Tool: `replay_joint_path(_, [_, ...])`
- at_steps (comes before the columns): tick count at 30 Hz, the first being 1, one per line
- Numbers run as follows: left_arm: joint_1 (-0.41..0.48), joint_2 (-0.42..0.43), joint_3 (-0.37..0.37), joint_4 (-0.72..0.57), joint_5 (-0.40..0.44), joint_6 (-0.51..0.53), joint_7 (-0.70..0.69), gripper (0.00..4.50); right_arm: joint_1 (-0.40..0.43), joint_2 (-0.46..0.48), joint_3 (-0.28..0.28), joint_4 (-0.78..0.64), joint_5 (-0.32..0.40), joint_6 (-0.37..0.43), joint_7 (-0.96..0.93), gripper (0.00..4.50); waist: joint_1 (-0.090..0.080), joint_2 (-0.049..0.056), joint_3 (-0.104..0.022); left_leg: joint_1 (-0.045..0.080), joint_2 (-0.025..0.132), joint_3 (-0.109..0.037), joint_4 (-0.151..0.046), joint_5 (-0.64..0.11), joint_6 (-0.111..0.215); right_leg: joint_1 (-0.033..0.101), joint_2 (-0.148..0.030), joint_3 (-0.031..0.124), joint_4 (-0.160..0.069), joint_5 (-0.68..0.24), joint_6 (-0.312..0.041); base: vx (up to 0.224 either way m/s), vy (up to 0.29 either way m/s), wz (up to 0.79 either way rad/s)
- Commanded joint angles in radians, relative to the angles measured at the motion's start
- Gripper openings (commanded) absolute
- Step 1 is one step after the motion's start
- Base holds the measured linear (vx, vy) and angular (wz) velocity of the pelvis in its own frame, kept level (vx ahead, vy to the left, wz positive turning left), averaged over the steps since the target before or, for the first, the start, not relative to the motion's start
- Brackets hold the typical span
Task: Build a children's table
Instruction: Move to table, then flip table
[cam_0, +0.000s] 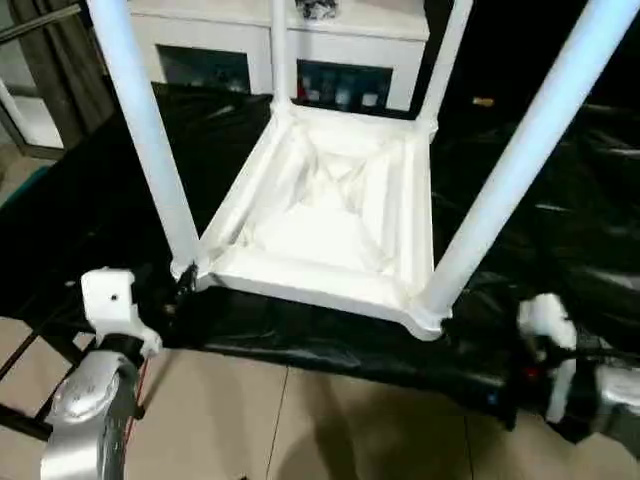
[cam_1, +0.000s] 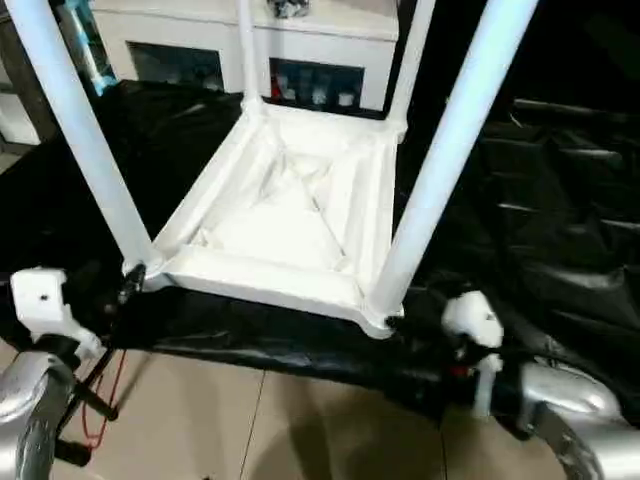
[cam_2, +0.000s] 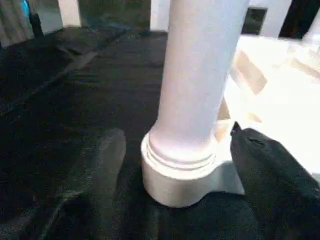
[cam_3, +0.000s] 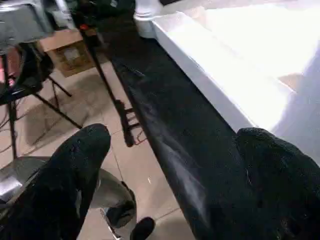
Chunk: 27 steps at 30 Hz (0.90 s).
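Observation:
The children's table lies upside down on a black-covered surface, its ribbed tabletop (cam_0: 330, 225) facing up. Four white legs stand in the corner sockets, among them the near-left leg (cam_0: 150, 130) and the near-right leg (cam_0: 520, 150). My left gripper (cam_2: 180, 150) is open at the base of the near-left leg (cam_2: 197, 85), one black finger (cam_2: 107, 155) on each side of the socket (cam_2: 175, 180) and apart from it. At the front edge of the surface, beside the near-right corner (cam_0: 425, 320), my right gripper (cam_3: 177, 137) is open and holds nothing.
A white cabinet (cam_0: 350, 40) with glass doors stands behind the work surface. The black sheet (cam_0: 560, 230) hangs over the front edge above a tiled floor (cam_0: 250, 420). A cardboard box (cam_3: 70, 52) and a black stand (cam_3: 30, 90) sit on the floor.

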<state>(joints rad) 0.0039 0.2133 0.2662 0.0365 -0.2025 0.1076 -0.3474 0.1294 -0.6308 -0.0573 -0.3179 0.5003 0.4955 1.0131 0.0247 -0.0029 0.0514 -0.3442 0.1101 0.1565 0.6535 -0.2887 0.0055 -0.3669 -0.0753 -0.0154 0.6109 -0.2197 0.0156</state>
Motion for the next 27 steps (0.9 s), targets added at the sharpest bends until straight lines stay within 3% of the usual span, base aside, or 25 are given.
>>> replay_joint_path(1, [-0.031, 0.012, 0.003, 0.039, -0.018, 0.023, -0.015, 4.17, -0.032, -0.004, 0.016, 0.008, -0.017, -0.001, 0.004, 4.50, -0.003, 0.002, -0.039, 0.002, 0.116, -0.053, -0.102, -0.020, 0.112, 0.027, -0.085, 0.042, -0.059, -0.030, -0.305, 0.000, 0.000, 0.00])
replay_joint_path(3, [-0.082, 0.029, 0.004, 0.117, -0.020, 0.016, -0.024, 4.32, -0.095, 0.026, 0.039, 0.040, -0.043, -0.012, -0.029, 4.50, -0.003, 0.006, -0.039, 0.003, 0.112, -0.052, -0.103, -0.016, 0.103, 0.024, -0.082, 0.040, -0.058, -0.027, -0.307, 0.000, 0.000, 0.00])
replay_joint_path(5, [-0.101, 0.032, 0.003, 0.145, -0.018, 0.004, -0.028, 4.44, -0.112, 0.037, 0.040, 0.047, -0.042, -0.011, -0.042, 4.50, -0.001, 0.004, -0.043, 0.003, 0.113, -0.051, -0.100, 0.011, 0.095, 0.026, -0.085, 0.041, -0.053, 0.012, -0.313, 0.000, 0.000, 0.00])
replay_joint_path(7, [-0.126, 0.033, -0.002, 0.181, -0.018, -0.013, -0.038, 4.44, -0.123, 0.042, 0.044, 0.051, -0.039, -0.008, -0.053, 4.50, 0.001, 0.000, -0.048, 0.005, 0.113, -0.049, -0.096, 0.052, 0.106, 0.029, -0.085, 0.039, -0.047, 0.064, -0.322, 0.000, 0.000, 0.00])
replay_joint_path(13, [-0.226, 0.043, -0.031, 0.300, -0.010, -0.067, -0.079, 4.44, -0.152, 0.044, 0.081, 0.065, -0.057, -0.004, -0.054, 4.50, 0.006, 0.005, -0.055, 0.000, 0.111, -0.048, -0.086, 0.135, 0.152, 0.027, -0.087, 0.036, -0.036, 0.141, -0.338, 0.000, 0.000, 0.00])
replay_joint_path(16, [-0.282, 0.045, -0.027, 0.364, -0.018, -0.073, -0.081, 4.44, -0.179, 0.068, 0.098, 0.092, -0.086, -0.027, -0.069, 4.50, 0.003, 0.004, -0.052, -0.001, 0.109, -0.046, -0.087, 0.095, 0.149, 0.025, -0.087, 0.036, -0.041, 0.093, -0.341, 0.000, 0.000, 0.00])
replay_joint_path(17, [-0.297, 0.042, -0.022, 0.378, -0.025, -0.077, -0.083, 4.44, -0.185, 0.076, 0.099, 0.103, -0.092, -0.038, -0.078, 4.50, 0.003, 0.003, -0.052, -0.001, 0.111, -0.045, -0.089, 0.071, 0.131, 0.026, -0.089, 0.038, -0.043, 0.068, -0.345, 0.000, 0.000, 0.00])
replay_joint_path(21, [-0.350, 0.042, -0.019, 0.438, -0.026, -0.100, -0.091, 4.44, -0.201, 0.087, 0.090, 0.147, -0.114, -0.069, -0.119, 4.50, 0.001, -0.001, -0.052, 0.000, 0.111, -0.044, -0.090, 0.062, 0.120, 0.026, -0.088, 0.038, -0.042, 0.068, -0.348, 0.000, 0.000, 0.00])
replay_joint_path(22, [-0.355, 0.042, -0.023, 0.445, -0.024, -0.087, -0.087, 4.28, -0.202, 0.087, 0.078, 0.160, -0.119, -0.077, -0.134, 4.50, 0.002, 0.008, -0.052, -0.001, 0.112, -0.046, -0.092, 0.061, 0.113, 0.027, -0.089, 0.037, -0.040, 0.066, -0.347, 0.000, 0.000, 0.00])
replay_joint_path(23, [-0.354, 0.041, -0.028, 0.449, -0.018, -0.082, -0.081, 4.18, -0.201, 0.087, 0.066, 0.175, -0.124, -0.085, -0.148, 4.50, 0.000, 0.004, -0.052, 0.000, 0.113, -0.044, -0.093, 0.058, 0.107, 0.026, -0.086, 0.037, -0.042, 0.067, -0.343, 0.000, 0.000, 0.00])
replay_joint_path(26, [-0.345, 0.037, -0.036, 0.457, -0.016, -0.083, -0.081, 3.97, -0.197, 0.089, 0.048, 0.200, -0.139, -0.102, -0.165, 4.50, 0.001, 0.007, -0.052, -0.001, 0.113, -0.044, -0.093, 0.049, 0.103, 0.028, -0.088, 0.037, -0.042, 0.077, -0.346, 0.000, 0.000, 0.00])
replay_joint_path(27, [-0.340, 0.034, -0.043, 0.464, -0.014, -0.090, -0.084, 3.85, -0.193, 0.087, 0.041, 0.213, -0.148, -0.114, -0.169, 4.50, 0.000, 0.000, -0.052, -0.003, 0.113, -0.043, -0.094, 0.041, 0.104, 0.028, -0.088, 0.038, -0.044, 0.073, -0.345, 0.000, 0.000, 0.00])
